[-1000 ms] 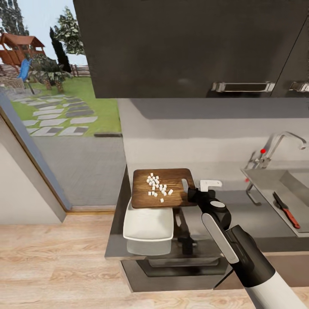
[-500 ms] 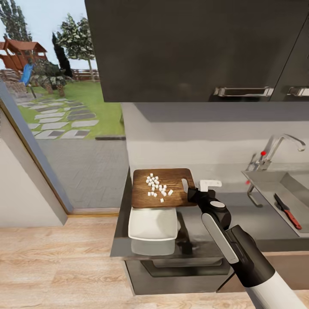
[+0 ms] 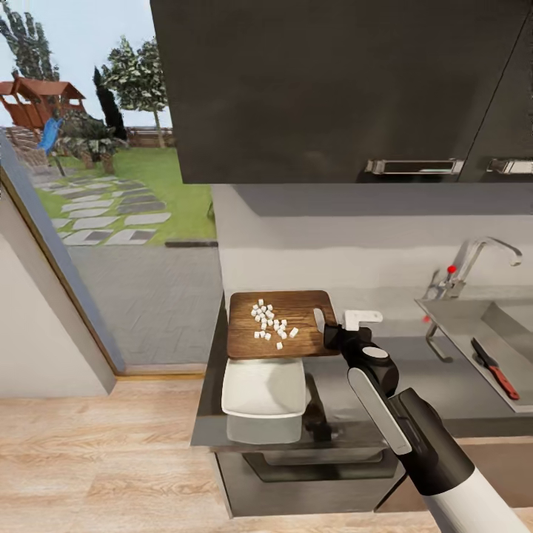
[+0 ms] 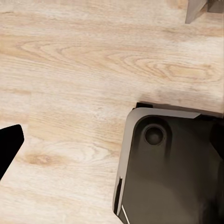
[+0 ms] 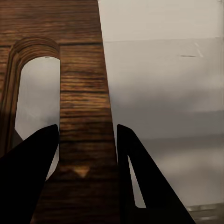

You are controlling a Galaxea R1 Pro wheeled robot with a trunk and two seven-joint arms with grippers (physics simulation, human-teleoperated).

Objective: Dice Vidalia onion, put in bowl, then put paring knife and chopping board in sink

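— Starting at the left end of the countertop [image 3: 444, 385]: what sits there?

— A bowl [image 3: 264, 387], white and square, at the left front corner. Above it the board [image 3: 277, 323] is held level in the air, its near edge overlapping the bowl's far edge as seen from the head. A cluster of white onion dice [image 3: 269, 323] lies near the board's middle.

— Who holds the board?

— The right gripper [image 3: 331, 331]. From the head it meets the board's right edge, by the handle slot. In the right wrist view its two dark fingers [image 5: 28, 175] straddle the strip of wood [image 5: 84, 116] between the slot and the outer edge, pinched on it.

— And further right?

— The sink [image 3: 474, 326] is set in the right part of the countertop, with a chrome tap [image 3: 481, 255] at its back. The knife [image 3: 494, 365] lies on the sink's steel, near its front edge, dark blade pointing away, red handle nearer.

— The left gripper?

— One dark fingertip [image 4: 7, 147] shows in the left wrist view over wooden floor [image 4: 84, 60], beside the robot's dark base [image 4: 172, 172]. Whether it is spread or pressed together, I cannot tell.
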